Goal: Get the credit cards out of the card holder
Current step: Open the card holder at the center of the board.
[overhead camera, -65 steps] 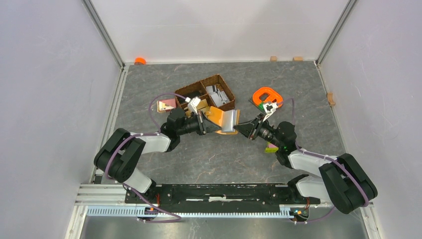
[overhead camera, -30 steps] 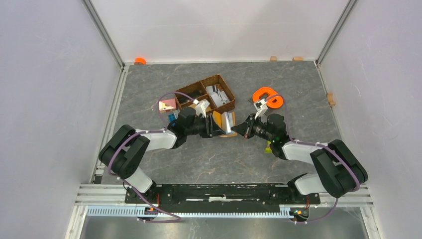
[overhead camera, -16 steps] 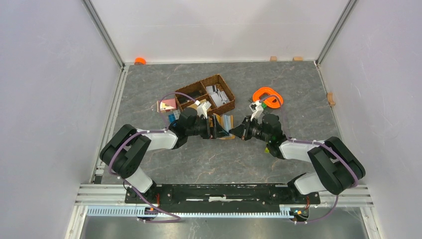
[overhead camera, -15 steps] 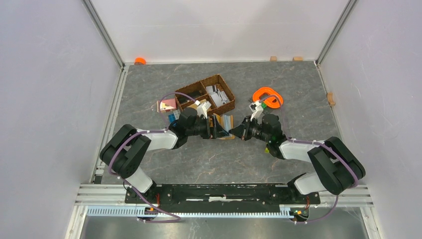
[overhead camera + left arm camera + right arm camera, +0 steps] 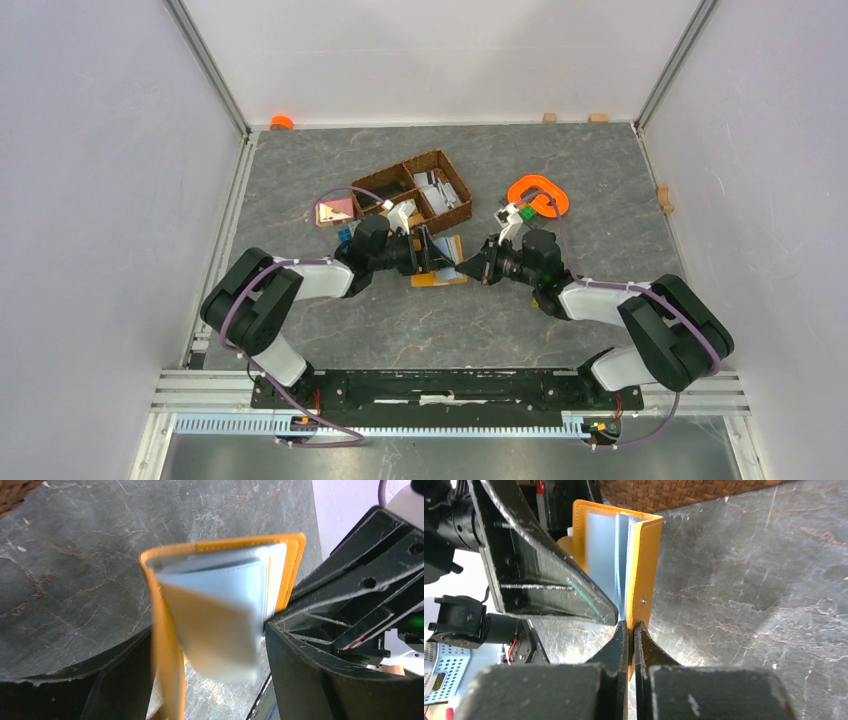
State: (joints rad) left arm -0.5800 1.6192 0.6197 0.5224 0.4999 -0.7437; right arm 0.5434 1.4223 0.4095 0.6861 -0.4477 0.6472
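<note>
My right claw is pinched shut on the card holder's orange flap; my left claw gapes open around it.

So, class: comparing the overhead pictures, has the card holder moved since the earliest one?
Yes. The card holder has shifted toward the arms' bases, away from the wicker basket.

Even, bright, diffuse light fills the top view; the pale walls look flat and the arms cast only soft, faint shadows on the table. In the left wrist view the card holder is smeared by motion blur, most at its lower end. In the right wrist view the left edge is blown out white, and the right gripper goes soft near the lens
</note>
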